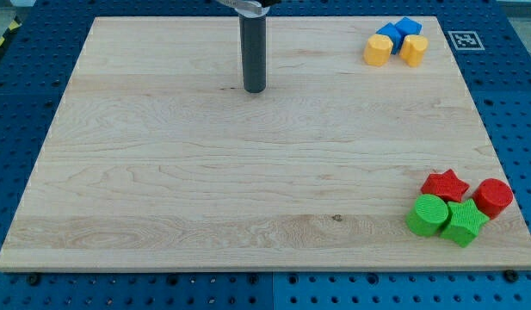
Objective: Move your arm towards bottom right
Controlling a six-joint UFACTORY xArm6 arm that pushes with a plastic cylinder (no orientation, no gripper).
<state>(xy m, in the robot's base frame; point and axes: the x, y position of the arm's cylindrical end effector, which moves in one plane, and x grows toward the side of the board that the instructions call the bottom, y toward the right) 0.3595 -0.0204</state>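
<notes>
Tool: my tip [255,89] stands on the wooden surface [205,189] near the view's top, left of centre; a plain rod, it holds nothing and touches no block.
Bottom right: red star [444,185], red cylinder [493,197], green cylinder [429,214], green star [465,222], close together, well apart from my tip.
Top right: two blue blocks [398,33], two yellow blocks [379,50].

two blue blocks [398,33], two yellow blocks [394,49], two red blocks [468,191], two green blocks [447,217]
</notes>
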